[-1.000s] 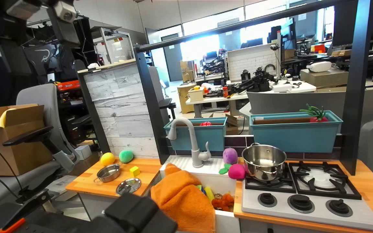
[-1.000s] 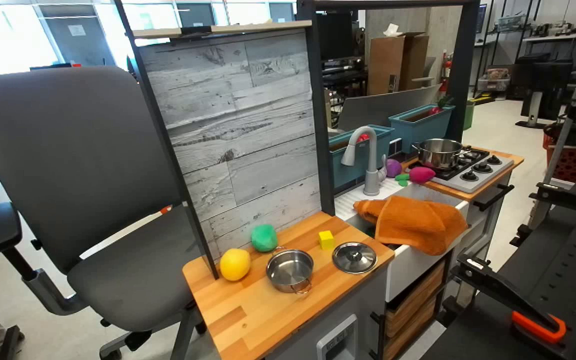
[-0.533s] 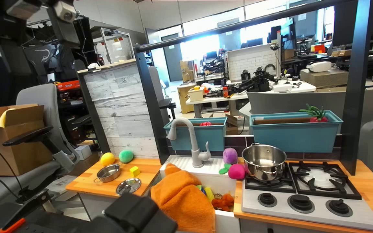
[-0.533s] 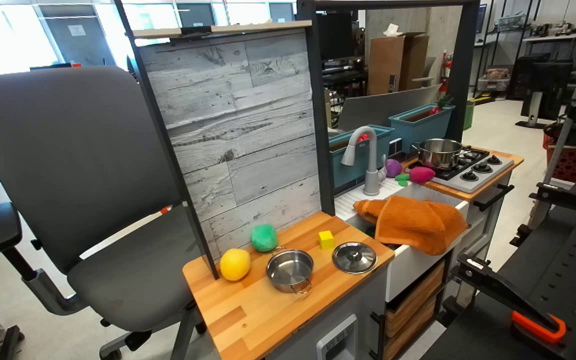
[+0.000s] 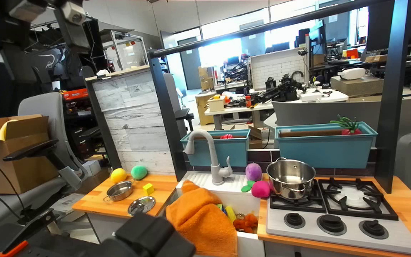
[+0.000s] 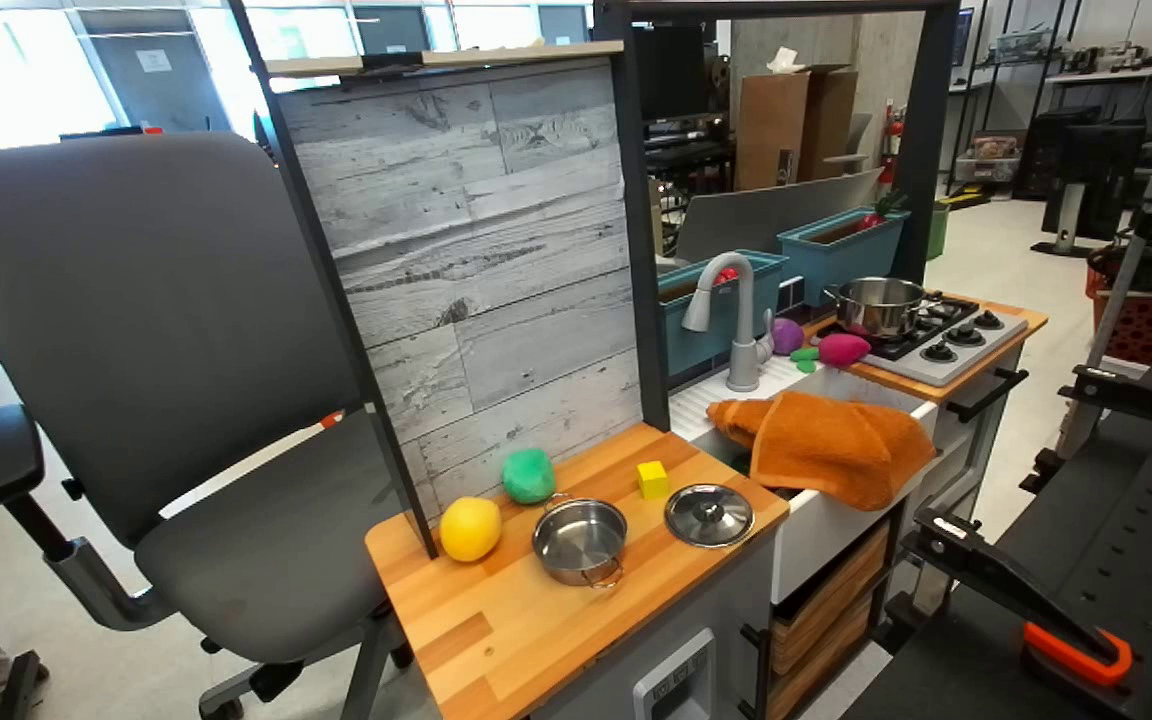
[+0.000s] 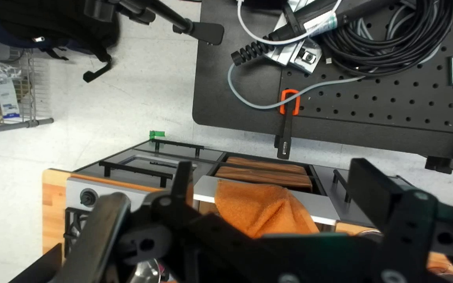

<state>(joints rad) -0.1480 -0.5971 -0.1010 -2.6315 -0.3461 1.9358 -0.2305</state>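
In the wrist view the gripper [image 7: 273, 177] has its fingers [image 7: 374, 192] spread wide, with nothing held between them. Beyond that gap, well apart from it, an orange towel [image 7: 260, 204] hangs over the front wall of the toy kitchen's sink [image 5: 251, 246]. By the look of it, the handling is at an early stage: contact and grip are not yet made, the towel hangs free, and no finished step shows. Inside the sink, partly covered by the towel, are a red-orange plush toy [image 5: 247, 223] and a yellow item [image 5: 231, 214] too hidden to name. Facing the sink's front is a black pegboard table [image 7: 383, 106] with a coil of cable [image 7: 383, 51]. Beside the sink, a wooden counter [image 6: 536, 650] bears a steel lid [image 6: 708, 514], a yellow cube [image 6: 652, 480], a shallow steel pan [image 6: 579, 550], a green ball [image 6: 529, 475] and a yellow ball [image 6: 469, 528]. On the sink's opposite side, a steel pot [image 5: 291, 178] stands on the toy stove [image 5: 311, 228], and a magenta toy [image 5: 260, 189] and a purple toy [image 5: 253, 172] rest between the pot and the grey faucet [image 5: 214, 167] at the sink's back. Behind the sink are two teal planters [image 5: 319, 155]; past the counter, a grey office chair [image 6: 156, 300]; far behind the sink, a cluttered white desk [image 5: 223, 110] and windows [image 5: 223, 50]
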